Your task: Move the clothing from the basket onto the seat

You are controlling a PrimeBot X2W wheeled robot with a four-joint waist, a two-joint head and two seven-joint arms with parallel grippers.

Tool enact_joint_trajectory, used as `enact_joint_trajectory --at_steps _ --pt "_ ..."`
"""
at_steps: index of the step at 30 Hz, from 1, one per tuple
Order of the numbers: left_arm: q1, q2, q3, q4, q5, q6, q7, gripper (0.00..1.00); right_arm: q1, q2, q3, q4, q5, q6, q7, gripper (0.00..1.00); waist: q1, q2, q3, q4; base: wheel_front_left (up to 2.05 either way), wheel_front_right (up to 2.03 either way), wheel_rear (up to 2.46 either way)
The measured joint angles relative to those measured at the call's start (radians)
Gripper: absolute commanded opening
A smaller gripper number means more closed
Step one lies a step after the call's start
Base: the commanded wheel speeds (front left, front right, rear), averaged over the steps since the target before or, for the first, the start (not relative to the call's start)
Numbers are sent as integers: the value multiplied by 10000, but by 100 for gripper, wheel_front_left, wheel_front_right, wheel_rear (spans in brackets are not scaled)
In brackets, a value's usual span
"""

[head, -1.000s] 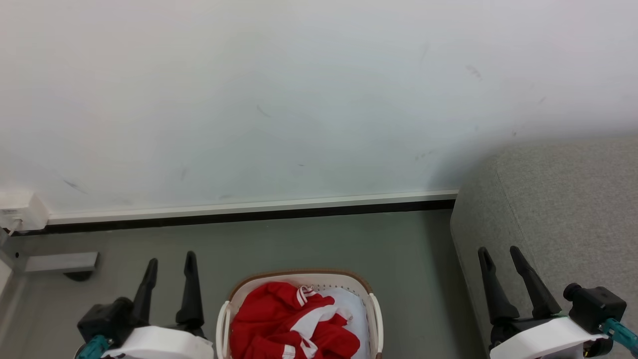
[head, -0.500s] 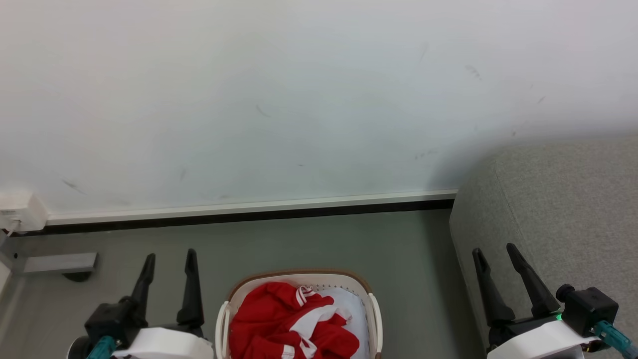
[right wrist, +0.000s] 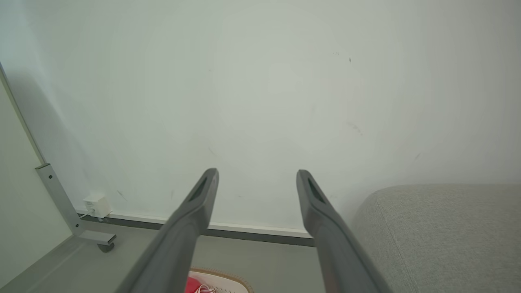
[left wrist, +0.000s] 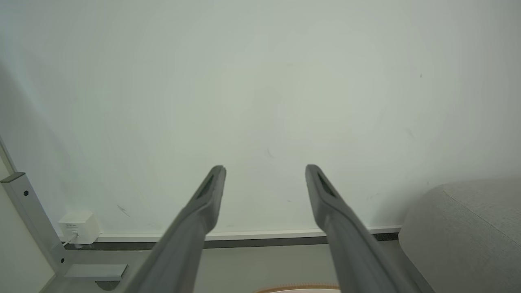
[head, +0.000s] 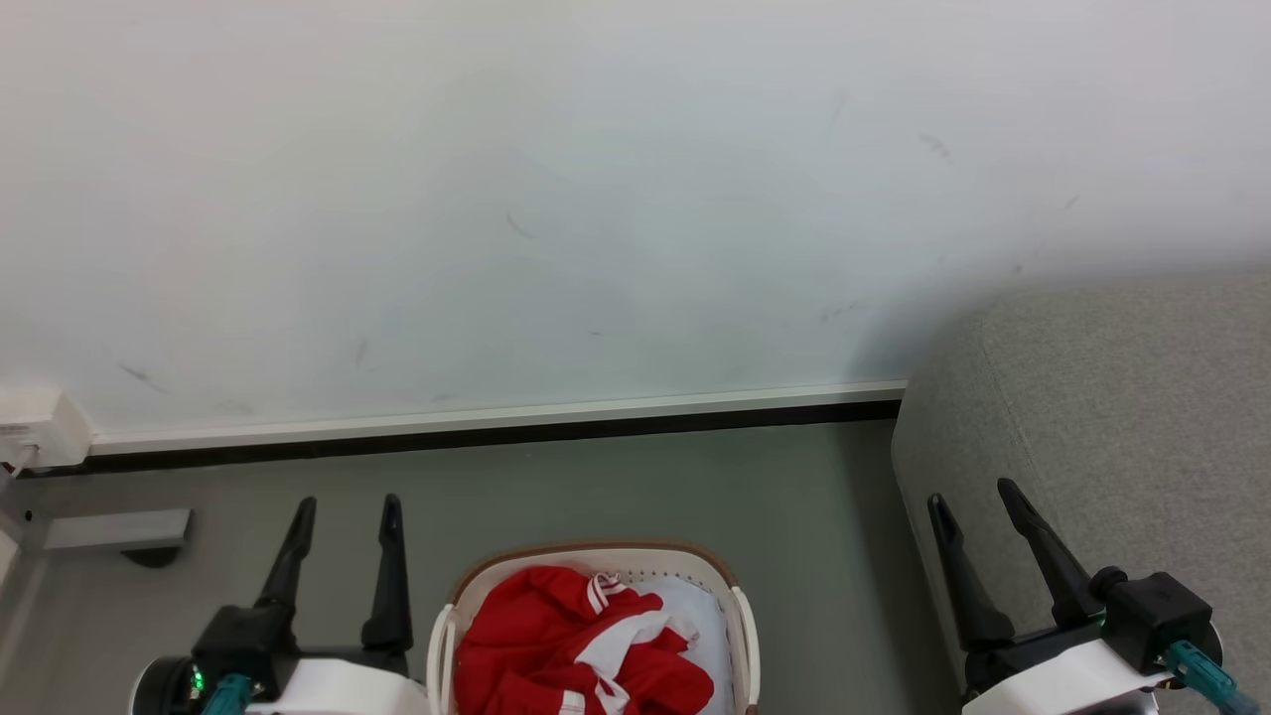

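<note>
The red clothing with white stripe trim lies crumpled in the cream basket, which stands on the floor at the bottom centre of the head view. My left gripper is open just left of the basket, fingers pointing at the wall. My right gripper is open to the basket's right, in front of the grey seat. The left wrist view has the open left gripper, the basket's brown rim and the seat. The right wrist view has the open right gripper, the clothing and the seat.
A white wall with a baseboard runs across the back. A white wall box and a grey metal frame foot sit at the far left. Grey floor lies between basket and wall.
The whole head picture has shifted slightly. Both grippers have drifted a little, the right one leftward and up; both stay open. The clothing lies as before.
</note>
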Motion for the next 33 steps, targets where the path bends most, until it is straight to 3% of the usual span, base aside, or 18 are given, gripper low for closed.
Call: enact_joint_trajectory --at_steps 33 --pt "-58 -46 209 44 268 -96 -107 100 -62 15 -63 -140 -257 0 -104 100 0 0 43 -179 0 0 0"
